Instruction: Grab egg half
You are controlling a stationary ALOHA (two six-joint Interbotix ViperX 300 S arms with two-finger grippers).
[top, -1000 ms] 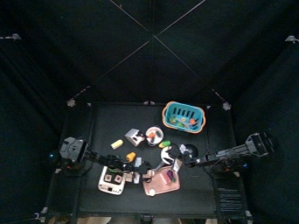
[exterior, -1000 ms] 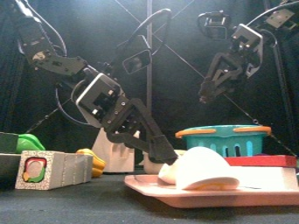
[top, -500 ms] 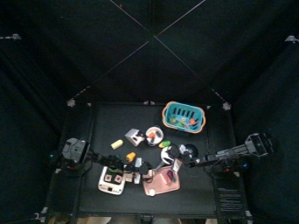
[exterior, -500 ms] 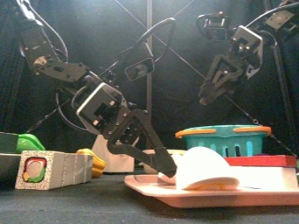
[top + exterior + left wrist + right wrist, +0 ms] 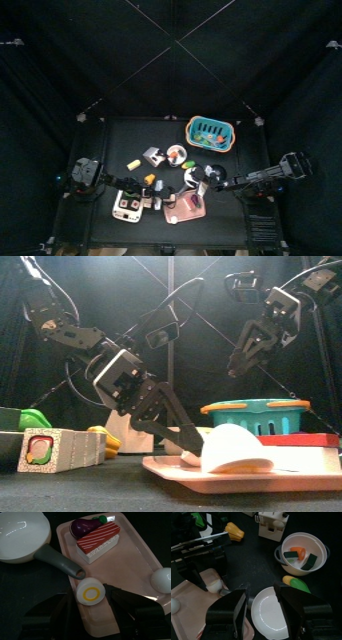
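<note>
On the pink tray lies an egg half with its yellow yolk face up. My left gripper is open and straddles it, one jaw close on each side. A second, plain white egg half rests near the tray's edge, apart from the jaws. In the front view a white egg dome sits large on the tray, with the left gripper reaching down just behind it. My right gripper hangs open high above a white frying pan.
The tray also carries a striped salmon sushi piece and a purple eggplant. The white frying pan has a grey handle beside the tray. A teal basket, a yellow pepper, a white bowl and a white block stand around.
My left arm has stayed down at the tray, and its jaws have drawn in slightly around the yolk-up egg half. The right arm has barely moved.
</note>
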